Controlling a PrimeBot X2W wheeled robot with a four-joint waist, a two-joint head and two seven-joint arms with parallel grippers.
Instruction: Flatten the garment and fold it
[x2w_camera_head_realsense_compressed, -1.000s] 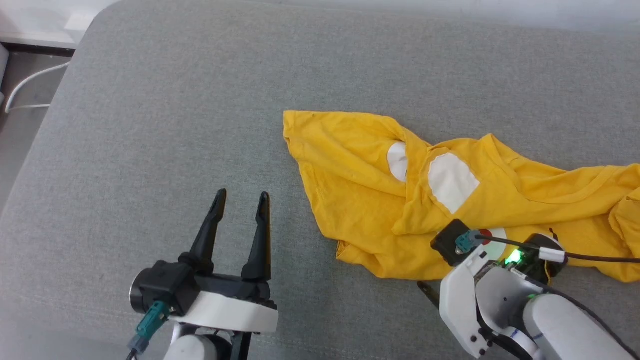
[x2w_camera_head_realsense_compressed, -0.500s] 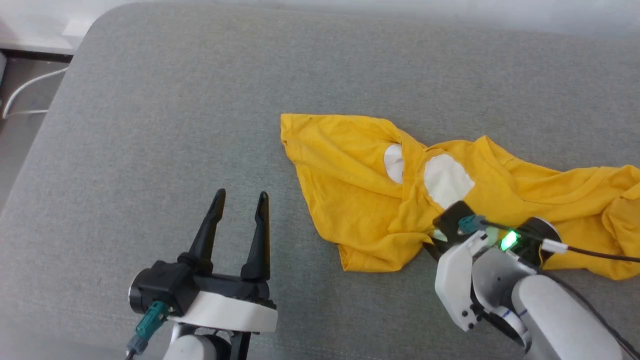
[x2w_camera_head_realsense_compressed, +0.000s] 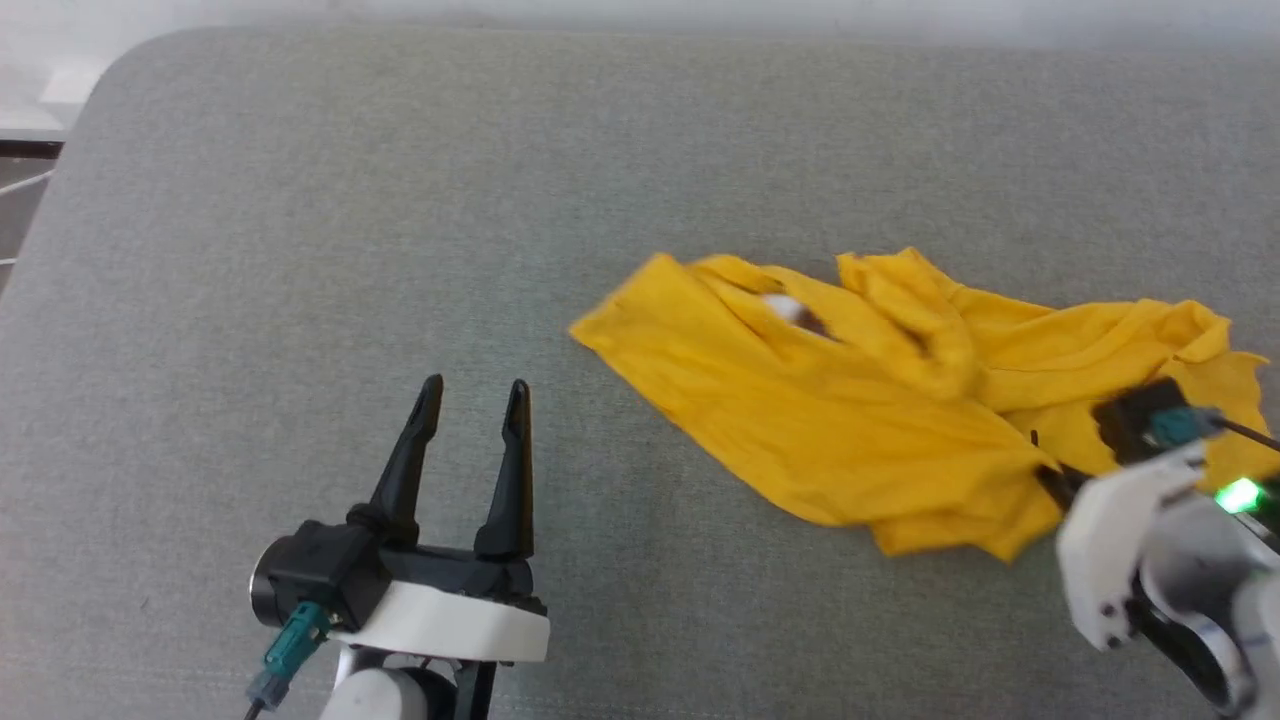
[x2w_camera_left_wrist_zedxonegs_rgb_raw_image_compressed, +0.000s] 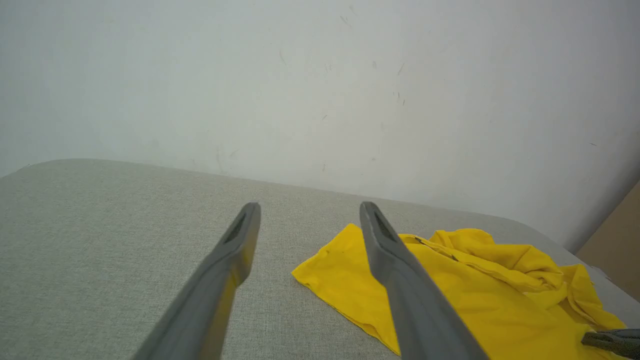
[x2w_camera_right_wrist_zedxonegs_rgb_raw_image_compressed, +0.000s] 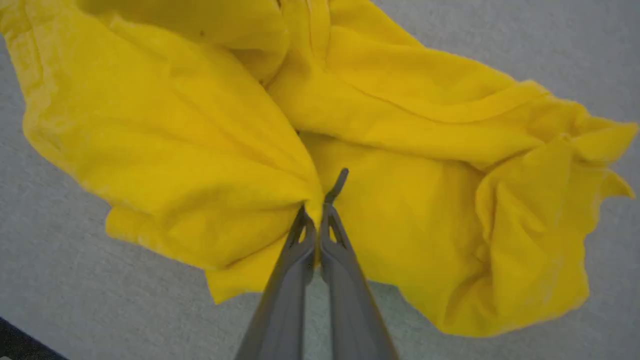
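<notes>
A crumpled, bright yellow soft-knit T-shirt (x2w_camera_head_realsense_compressed: 850, 420) is seen bunched on the right half of the grey fabric-covered surface (x2w_camera_head_realsense_compressed: 400, 200). Mostly plain cloth is shown, with a small white patch glimpsed inside a fold. A pleat at its near edge is pinched between the pressed-together fingers of the right gripper (x2w_camera_right_wrist_zedxonegs_rgb_raw_image_compressed: 316, 212), over the near right part of that surface. The left gripper (x2w_camera_head_realsense_compressed: 474, 388) is held spread and empty above the surface's near left part, apart from the cloth. The shirt is judged light and limp, likely to sag and drag in folds. A hem corner or shoulder seam would be better taken than mid-panel cloth, so that it can be drawn flat.
</notes>
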